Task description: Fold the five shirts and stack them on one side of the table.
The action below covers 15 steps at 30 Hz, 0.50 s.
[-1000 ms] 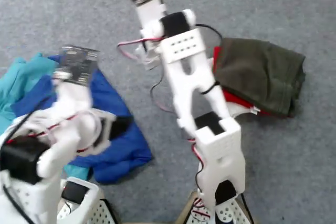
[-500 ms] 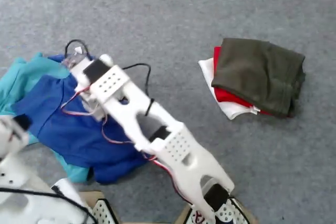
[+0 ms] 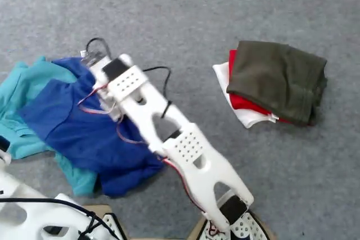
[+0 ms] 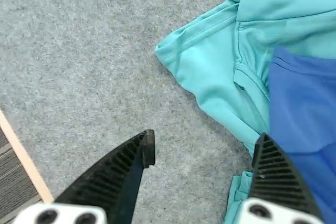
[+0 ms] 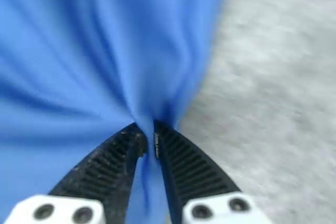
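1. Desk [image 3: 225,15]: grey felt surface carrying all items.
2. Right arm [image 3: 169,133]: white, stretched from the near edge diagonally toward the far left, ending over the blue shirt.
3. Blue shirt [image 3: 73,133]: unfolded and rumpled at the left of the desk, lying partly over the teal shirt.
4. Teal shirt [image 3: 22,88]: unfolded, underneath, showing at the far-left and near sides of the blue one.
5. Folded stack, right side of the desk, well apart from the loose pair: olive shirt [image 3: 275,80] on top, red shirt [image 3: 242,102] beneath it, white shirt [image 3: 239,113] lowest.
6. Right pincer [image 5: 148,129]: closed on a thin gathered ridge of blue cloth at the shirt's right edge.
7. Left pincer [image 4: 206,142]: spread wide, holding nothing, above bare desk just beside a teal sleeve.

Risk notes (judgement): the pinch takes only a narrow fold, so a quick pull may let the cloth slip free. Because blue overlaps teal, dragging it could haul the teal shirt along and bunch both. A lift by one point alone would leave the shirt twisted, not flat for folding.
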Each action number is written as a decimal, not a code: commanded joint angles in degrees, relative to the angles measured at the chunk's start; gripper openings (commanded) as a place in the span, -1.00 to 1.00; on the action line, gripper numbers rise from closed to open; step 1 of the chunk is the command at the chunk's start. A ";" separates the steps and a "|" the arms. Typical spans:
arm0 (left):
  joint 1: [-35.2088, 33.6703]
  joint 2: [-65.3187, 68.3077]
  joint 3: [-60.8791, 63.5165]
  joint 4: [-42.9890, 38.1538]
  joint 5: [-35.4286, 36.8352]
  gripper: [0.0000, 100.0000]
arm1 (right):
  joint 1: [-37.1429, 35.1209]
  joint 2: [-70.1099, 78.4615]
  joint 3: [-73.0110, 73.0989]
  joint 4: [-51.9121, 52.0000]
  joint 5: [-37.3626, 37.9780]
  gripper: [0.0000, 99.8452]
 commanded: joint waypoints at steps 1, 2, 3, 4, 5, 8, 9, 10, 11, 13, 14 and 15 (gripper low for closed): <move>1.10 -0.18 0.22 -1.05 0.53 -0.38 | 5.10 -11.12 6.55 0.62 -0.18 -0.97; 1.71 0.44 0.40 -1.05 0.53 -0.38 | 6.51 -13.85 9.54 0.62 -0.09 -0.97; 2.59 1.32 0.57 -1.05 0.53 -0.38 | 8.00 -16.40 12.79 0.62 -0.09 -0.97; 3.47 2.64 0.66 -1.05 0.53 -0.38 | 9.67 -19.03 16.13 0.53 0.18 -0.97; 4.44 4.31 0.66 -1.05 0.62 -0.38 | 11.43 -21.58 19.65 0.53 1.14 -0.97; 6.73 11.16 -0.40 -1.05 0.88 -0.38 | 17.32 -29.23 30.90 0.53 5.36 -0.97; 7.52 13.71 -1.27 -1.05 0.88 -0.38 | 19.34 -31.78 34.68 0.53 6.95 -0.97; 8.22 16.35 -2.33 -0.97 0.97 -0.38 | 21.54 -34.24 38.20 0.53 8.44 -0.97; 9.10 19.25 -3.74 -0.97 0.97 -0.38 | 23.47 -36.35 41.45 0.53 10.11 -0.97; 11.30 24.44 -7.16 -0.70 0.97 -0.38 | 26.46 -40.31 47.16 0.53 13.80 -0.97; 12.62 26.90 -8.92 -0.70 1.05 -0.38 | 27.34 -41.98 49.63 0.53 15.65 -0.97; 14.11 29.27 -10.77 -0.70 1.14 -0.38 | 27.96 -43.30 51.56 0.44 17.32 -0.97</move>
